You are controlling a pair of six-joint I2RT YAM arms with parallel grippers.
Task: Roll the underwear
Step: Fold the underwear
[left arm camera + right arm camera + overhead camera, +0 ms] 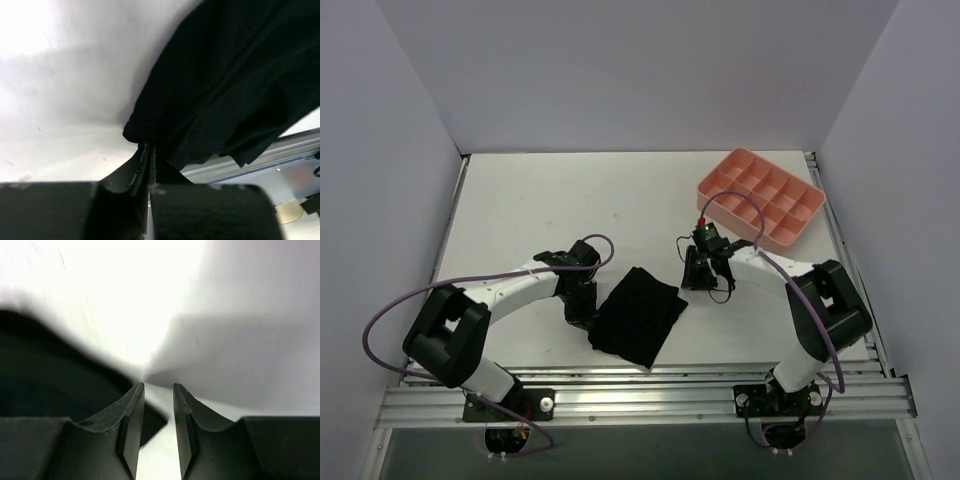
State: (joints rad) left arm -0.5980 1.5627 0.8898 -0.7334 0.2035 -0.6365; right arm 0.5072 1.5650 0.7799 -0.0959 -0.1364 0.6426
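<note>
The black underwear point(637, 315) lies flat on the white table, near the front edge between the two arms. My left gripper point(582, 318) sits at its left edge. In the left wrist view the left gripper point(149, 146) is shut on a pinched fold of the underwear point(235, 85), which spreads up and to the right. My right gripper point(698, 270) hovers just off the cloth's upper right corner. In the right wrist view the right gripper point(158, 388) is open by a narrow gap with a corner of the underwear showing between its fingers, and the rest point(45, 375) lies to its left.
A pink compartment tray point(760, 195) stands at the back right of the table. The metal rail point(640, 395) carrying the arm bases runs along the front edge, close to the cloth's near corner. White walls enclose the table on three sides.
</note>
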